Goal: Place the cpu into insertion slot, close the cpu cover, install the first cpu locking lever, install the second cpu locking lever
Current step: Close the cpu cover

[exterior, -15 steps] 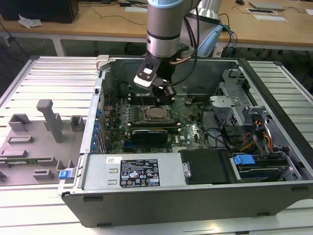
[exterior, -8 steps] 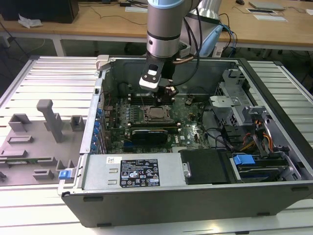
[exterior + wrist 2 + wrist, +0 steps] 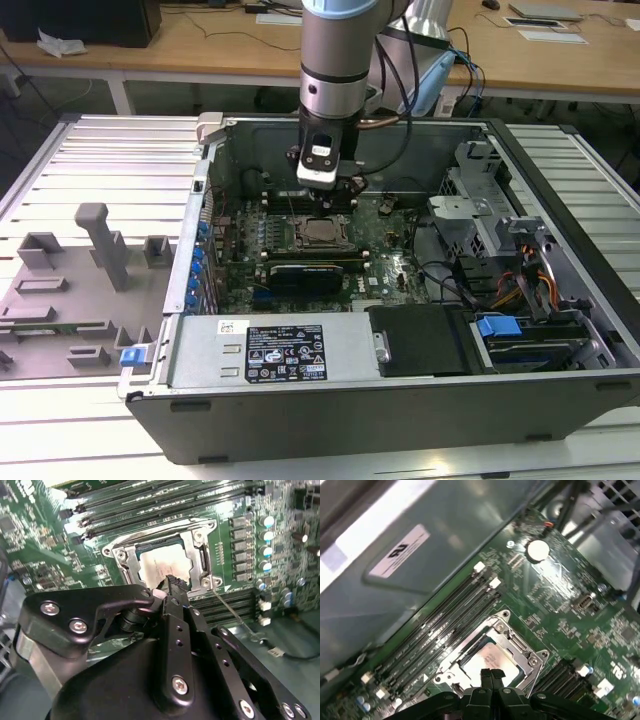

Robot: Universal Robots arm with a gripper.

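Note:
The cpu (image 3: 161,564) (image 3: 491,658), a silvery square, lies in the insertion slot (image 3: 322,232) on the green motherboard. The cpu cover (image 3: 198,544) (image 3: 521,648), a silvery frame, lies flat around it, and the chip shows through its window. A thin wire locking lever (image 3: 231,614) runs out from one socket corner across the memory slots, away from the frame. My gripper (image 3: 336,196) (image 3: 173,583) (image 3: 492,676) hangs just above the edge of the socket. Its black fingers are shut together with nothing between them.
Long black memory slots (image 3: 445,622) flank the socket. A black graphics card (image 3: 310,272) lies in front of it, and the power supply (image 3: 285,352) fills the case front. Case walls (image 3: 200,200) and cables (image 3: 470,275) close in. A grey fixture (image 3: 100,245) stands at the exterior view's left.

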